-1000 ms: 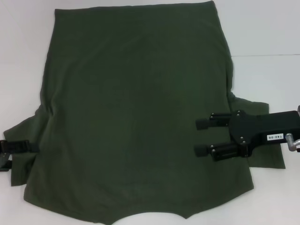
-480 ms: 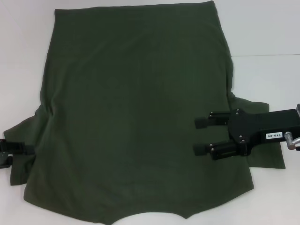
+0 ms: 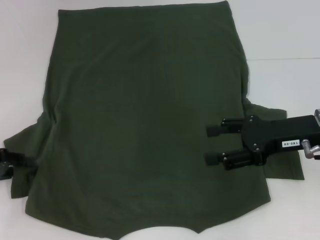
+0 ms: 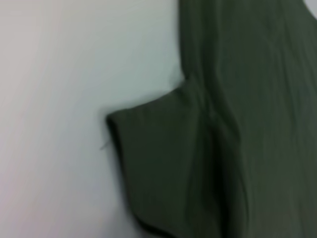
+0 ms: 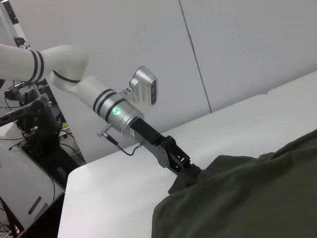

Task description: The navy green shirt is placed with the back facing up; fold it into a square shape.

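The navy green shirt (image 3: 145,115) lies flat on the white table (image 3: 282,35), plain side up, hem far and collar near. My right gripper (image 3: 214,145) is open and points inward over the shirt's right side, by the right sleeve (image 3: 286,171). My left gripper (image 3: 6,162) is at the picture's left edge, at the left sleeve (image 3: 22,145). The right wrist view shows its tip (image 5: 185,170) meeting the cloth edge (image 5: 247,198). The left wrist view shows the left sleeve (image 4: 163,163) lying flat.
The table has a seam (image 3: 285,59) on the right side. The left arm (image 5: 119,111) reaches in from beyond the table's far corner. A dark equipment stand (image 5: 29,129) is off the table behind it.
My left gripper has partly closed at the picture's left edge. My right gripper has stayed still over the shirt. The shirt lies as before.
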`<action>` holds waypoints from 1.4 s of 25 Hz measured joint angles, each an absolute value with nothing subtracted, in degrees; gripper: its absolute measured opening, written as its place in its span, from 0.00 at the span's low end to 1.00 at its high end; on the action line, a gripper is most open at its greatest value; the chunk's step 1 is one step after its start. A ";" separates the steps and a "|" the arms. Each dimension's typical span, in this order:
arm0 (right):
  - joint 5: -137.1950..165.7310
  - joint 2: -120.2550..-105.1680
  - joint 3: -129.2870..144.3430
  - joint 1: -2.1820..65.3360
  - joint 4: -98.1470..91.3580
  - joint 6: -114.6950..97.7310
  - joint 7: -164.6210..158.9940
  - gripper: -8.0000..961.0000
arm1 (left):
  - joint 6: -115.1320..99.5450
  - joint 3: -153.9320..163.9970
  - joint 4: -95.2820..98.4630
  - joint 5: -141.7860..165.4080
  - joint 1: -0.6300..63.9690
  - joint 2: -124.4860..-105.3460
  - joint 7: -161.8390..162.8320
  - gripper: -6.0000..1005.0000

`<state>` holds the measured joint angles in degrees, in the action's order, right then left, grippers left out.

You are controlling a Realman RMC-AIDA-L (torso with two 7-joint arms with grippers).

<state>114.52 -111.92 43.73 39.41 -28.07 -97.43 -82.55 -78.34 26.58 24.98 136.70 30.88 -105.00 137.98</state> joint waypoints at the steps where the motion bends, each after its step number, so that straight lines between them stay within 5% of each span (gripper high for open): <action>1: 114.52 -111.93 43.90 39.48 -28.08 -97.43 -82.58 0.93 | -78.26 26.62 24.98 136.72 30.87 -104.94 138.27 0.42; 6: 114.52 -111.96 44.29 39.68 -28.05 -97.40 -82.61 0.93 | -78.25 26.89 25.10 136.76 30.67 -104.78 138.46 0.40; 12: 114.52 -111.97 44.30 39.72 -28.04 -97.38 -82.70 0.93 | -78.22 26.90 25.09 136.76 30.77 -104.83 138.47 0.21; 14: 114.52 -111.96 44.30 39.73 -28.03 -97.38 -82.72 0.93 | -78.22 26.90 25.08 136.76 30.84 -104.84 138.49 0.01; 23: 114.52 -111.96 44.30 39.54 -28.03 -97.38 -82.72 0.93 | -78.56 26.91 25.38 136.76 31.06 -104.33 138.66 0.01; 35: 114.52 -111.89 44.30 39.63 -28.10 -97.27 -82.99 0.93 | -86.24 25.82 31.11 144.61 36.38 -97.23 143.82 0.01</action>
<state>114.52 -111.89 44.30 39.63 -28.10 -97.27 -82.99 -86.24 25.82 31.11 144.61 36.38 -97.23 143.82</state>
